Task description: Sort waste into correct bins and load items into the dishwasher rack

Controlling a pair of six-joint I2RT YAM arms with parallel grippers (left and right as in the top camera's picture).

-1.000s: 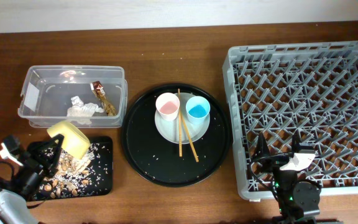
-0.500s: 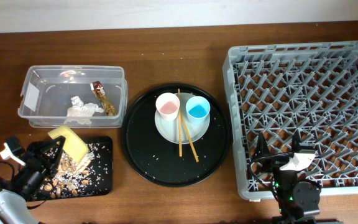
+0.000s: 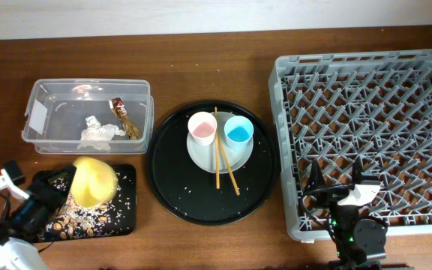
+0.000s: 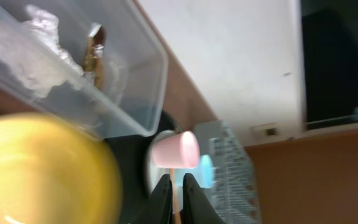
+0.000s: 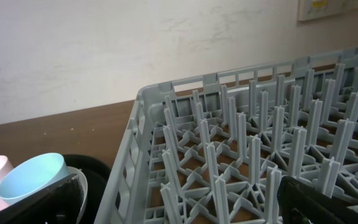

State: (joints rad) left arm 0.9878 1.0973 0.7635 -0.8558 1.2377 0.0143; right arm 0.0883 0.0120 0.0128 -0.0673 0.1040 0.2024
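The yellow bowl [image 3: 94, 182] is in the air above the flat black tray [image 3: 124, 217], over brown food scraps [image 3: 81, 216]. My left gripper [image 3: 60, 184] is just left of the bowl. In the left wrist view its jaws [image 4: 177, 186] stand almost together with nothing between them, and the blurred bowl [image 4: 42, 168] is off to their left. The pink cup [image 3: 202, 127], blue cup [image 3: 238, 132] and chopsticks [image 3: 223, 169] rest on the pale plate [image 3: 201, 155]. The tissue [image 3: 100, 132] and wrapper [image 3: 123, 114] lie in the clear container [image 3: 43, 97]. My right gripper [image 3: 343, 193] hangs open over the front edge of the dishwasher rack [image 3: 366, 105].
The plate sits on a large round black tray [image 3: 172, 187] strewn with crumbs, between the bins and the rack. In the right wrist view the rack's upright pegs [image 5: 241, 143] fill the space between the spread fingers [image 5: 48, 199], with the blue cup [image 5: 33, 177] at left.
The bowl was tilted on edge at my left gripper's tips; it is now tipped over further, still in the air above the flat black tray. The left arm drew back a little to the left. The right arm is still.
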